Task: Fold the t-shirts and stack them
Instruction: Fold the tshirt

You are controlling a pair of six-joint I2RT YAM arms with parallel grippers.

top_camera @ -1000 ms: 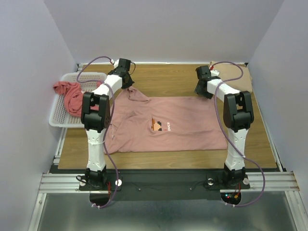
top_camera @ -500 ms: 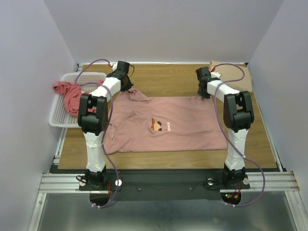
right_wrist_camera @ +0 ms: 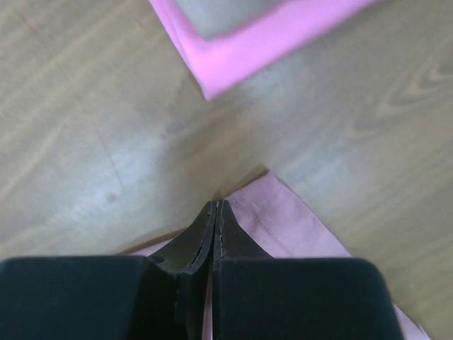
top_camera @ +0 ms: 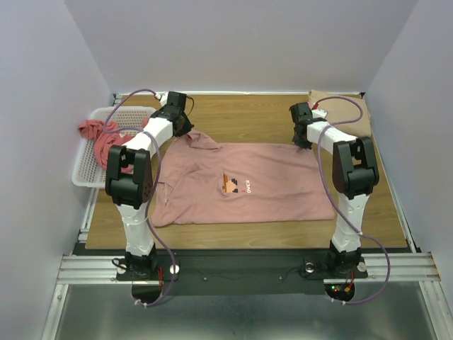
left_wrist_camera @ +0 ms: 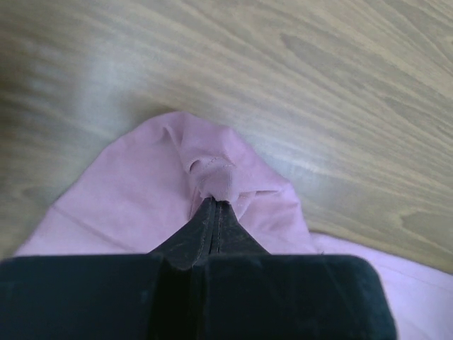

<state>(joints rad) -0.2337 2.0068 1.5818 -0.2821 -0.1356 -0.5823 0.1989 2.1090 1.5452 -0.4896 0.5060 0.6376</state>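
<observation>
A dusty-pink t-shirt [top_camera: 241,180] with a small pixel graphic lies spread flat on the wooden table. My left gripper [top_camera: 185,129] is at its far left end, shut on a bunched fold of its cloth [left_wrist_camera: 212,173] that sticks out past the fingertips [left_wrist_camera: 209,212]. At the shirt's far right corner [right_wrist_camera: 283,205] my right gripper [top_camera: 303,140] has its jaws pressed together on the cloth edge, and the corner is slightly raised. A coral-red t-shirt [top_camera: 106,142] lies crumpled in the basket. A bright pink edge [right_wrist_camera: 241,49] shows just beyond the right gripper [right_wrist_camera: 216,207].
A white mesh basket [top_camera: 88,173] stands at the table's left edge. A tan folded piece [top_camera: 343,113] lies at the far right corner, with purple cable looping over it. Grey walls close in the back and both sides.
My right gripper has shut on the shirt's far right corner. The left arm's elbow has swung left and nearer, with its gripper still shut on the cloth.
</observation>
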